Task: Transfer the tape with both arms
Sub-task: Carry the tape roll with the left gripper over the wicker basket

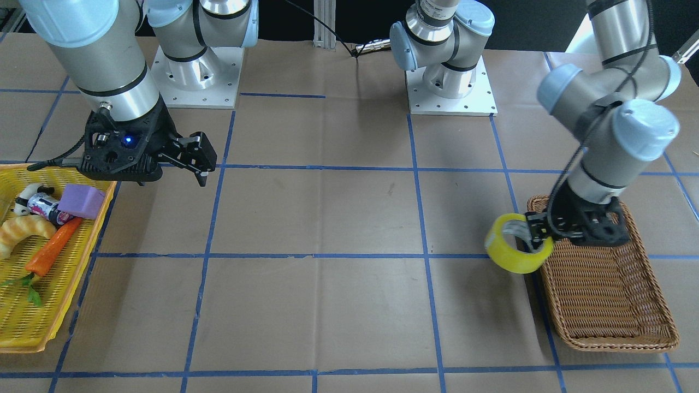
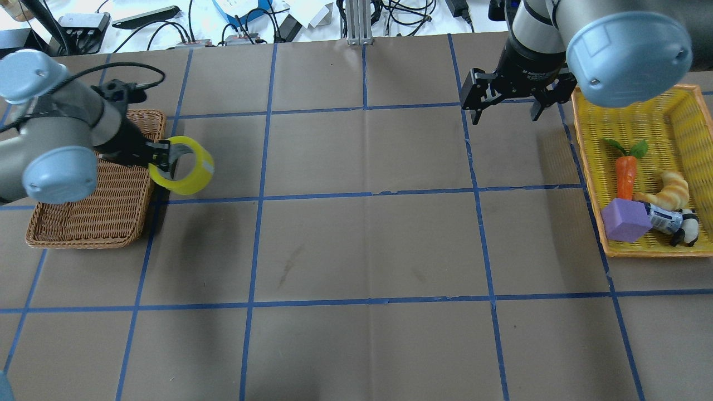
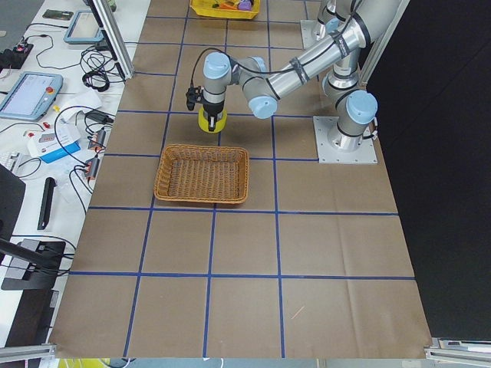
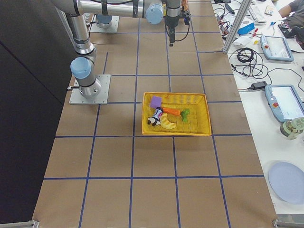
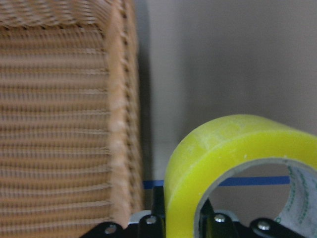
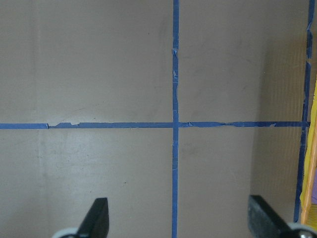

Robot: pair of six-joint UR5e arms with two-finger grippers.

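Note:
The tape (image 2: 192,170) is a yellow roll with a grey-white core. My left gripper (image 2: 161,159) is shut on its rim and holds it above the table, just beside the inner edge of the wicker basket (image 2: 83,223). The front view shows the tape (image 1: 513,256) at the basket's left edge. In the left wrist view the roll (image 5: 223,148) sits between the fingers, next to the basket wall (image 5: 119,124). My right gripper (image 2: 506,114) is open and empty, above bare table beside the yellow basket (image 2: 690,111). Its two fingertips (image 6: 99,215) stand wide apart.
The yellow basket (image 1: 22,327) holds a purple block (image 2: 625,220), a carrot (image 2: 626,175), a croissant (image 2: 671,189) and a small panda toy (image 2: 677,225). Both arm bases (image 1: 450,82) stand at the table's robot side. Blue tape lines grid the brown table.

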